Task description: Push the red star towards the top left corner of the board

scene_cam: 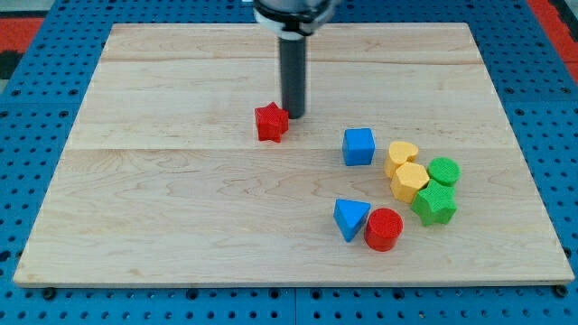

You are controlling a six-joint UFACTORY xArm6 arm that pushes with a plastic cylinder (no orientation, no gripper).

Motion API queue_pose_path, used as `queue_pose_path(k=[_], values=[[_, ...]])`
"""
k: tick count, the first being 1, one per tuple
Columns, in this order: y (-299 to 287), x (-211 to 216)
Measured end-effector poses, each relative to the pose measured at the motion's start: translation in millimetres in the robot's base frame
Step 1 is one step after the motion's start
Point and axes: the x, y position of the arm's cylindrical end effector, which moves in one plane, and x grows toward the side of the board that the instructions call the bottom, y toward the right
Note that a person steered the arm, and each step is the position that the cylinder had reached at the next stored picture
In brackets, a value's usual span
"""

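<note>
My tip (294,116), a bare rod with nothing to clamp, touches the red star's (271,122) right side; star's heading and long axis unclear.

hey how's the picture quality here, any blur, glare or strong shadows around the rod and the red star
Camera view: lighting is even and soft, with no glare on the wooden board. The blocks are sharp enough to tell shapes; the red star shows only a faint shadow. My tip sits just at the star's right edge, clearly visible. The arm's top is cut off by the view's top.
</note>
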Motion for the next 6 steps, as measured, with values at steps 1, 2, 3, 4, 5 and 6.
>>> queue_pose_path(k=[1,2,3,4,5,6], values=[[5.5,19.3],[-62.6,9.4],[-105.6,7.5],[-169.2,-11.0],[-205.2,-61.9],[-220.2,-89.4]])
